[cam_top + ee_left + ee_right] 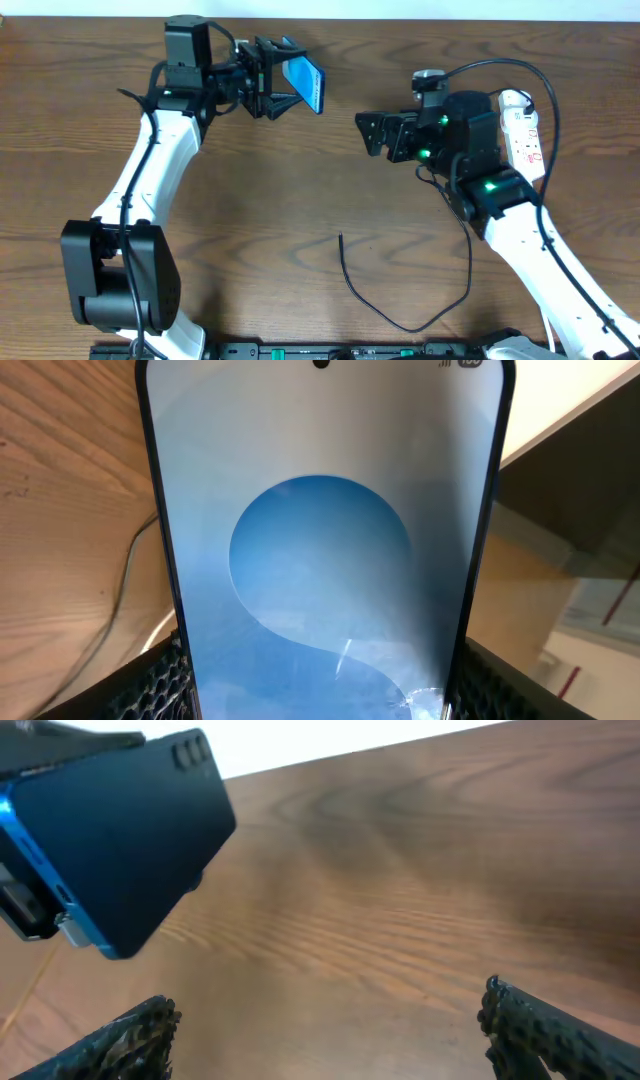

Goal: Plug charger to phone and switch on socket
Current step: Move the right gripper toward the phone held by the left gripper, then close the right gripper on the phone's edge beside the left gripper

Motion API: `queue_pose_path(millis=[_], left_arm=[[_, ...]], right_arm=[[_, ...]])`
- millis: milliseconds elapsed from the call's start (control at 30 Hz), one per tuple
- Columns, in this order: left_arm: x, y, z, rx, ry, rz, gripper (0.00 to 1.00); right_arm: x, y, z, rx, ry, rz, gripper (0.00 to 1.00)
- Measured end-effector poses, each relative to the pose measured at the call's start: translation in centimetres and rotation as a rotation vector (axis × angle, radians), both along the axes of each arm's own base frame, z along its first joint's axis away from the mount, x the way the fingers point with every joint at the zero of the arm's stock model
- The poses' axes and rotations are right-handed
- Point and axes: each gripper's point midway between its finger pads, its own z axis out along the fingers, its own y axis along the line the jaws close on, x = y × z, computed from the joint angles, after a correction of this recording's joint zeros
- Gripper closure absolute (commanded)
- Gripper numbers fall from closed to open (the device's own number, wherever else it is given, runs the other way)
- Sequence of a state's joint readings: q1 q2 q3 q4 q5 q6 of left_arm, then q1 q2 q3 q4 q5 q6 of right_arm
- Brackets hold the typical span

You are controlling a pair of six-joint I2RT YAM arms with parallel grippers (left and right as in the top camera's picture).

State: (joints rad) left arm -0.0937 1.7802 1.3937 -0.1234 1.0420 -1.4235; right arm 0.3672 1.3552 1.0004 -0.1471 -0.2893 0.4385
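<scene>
My left gripper (290, 78) is shut on the phone (308, 85), holding it up off the table at the back, blue screen lit. In the left wrist view the phone (320, 560) fills the frame between both fingers (160, 680). My right gripper (366, 134) hovers open a little to the phone's right, pointing toward it, with nothing between its fingers (540, 1030). The right wrist view shows the phone's dark back (120, 840) at upper left. The charger (410, 326) lies loose on the table, its tip (341, 237) free near the middle. The socket (525, 135) lies at far right behind my right arm.
The charger cable loops along the front of the wooden table and rises toward my right arm (468, 260). Both arm bases stand at the front corners. The table's back edge runs just behind the phone.
</scene>
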Motion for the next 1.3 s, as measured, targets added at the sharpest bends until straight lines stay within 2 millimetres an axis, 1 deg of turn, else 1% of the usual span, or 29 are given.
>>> queue_pose_path(millis=[133, 300, 500, 633, 767, 1100, 1300], left_arm=[[0.0, -0.4, -0.7, 0.043, -0.012, 0.009, 0.93], [0.4, 0.0, -1.2, 0.081, -0.027, 0.030, 0.93], [0.7, 0.1, -1.7, 0.123, -0.045, 0.049, 0.93], [0.6, -0.2, -2.2, 0.149, -0.049, 0.050, 0.93], [0.4, -1.0, -2.3, 0.159, -0.055, 0.040, 0.93], [-1.2, -4.3, -2.3, 0.160, -0.060, -0.030, 0.93], [-1.6, -5.2, -2.3, 0.161, -0.062, -0.049, 0.93]], right_arm=[[-0.3, 1.2, 0.2, -0.009, -0.024, 0.030, 0.06], [-0.8, 2.2, 0.3, -0.019, -0.041, 0.065, 0.05], [-1.1, 2.8, 0.4, -0.021, -0.050, 0.081, 0.05], [-1.2, 3.2, 0.5, -0.021, -0.056, 0.092, 0.05], [-1.4, 3.5, 0.6, -0.022, -0.064, 0.101, 0.05], [-1.2, 3.4, 0.7, -0.028, -0.073, 0.099, 0.06], [-1.2, 3.4, 0.7, -0.030, -0.074, 0.095, 0.07]])
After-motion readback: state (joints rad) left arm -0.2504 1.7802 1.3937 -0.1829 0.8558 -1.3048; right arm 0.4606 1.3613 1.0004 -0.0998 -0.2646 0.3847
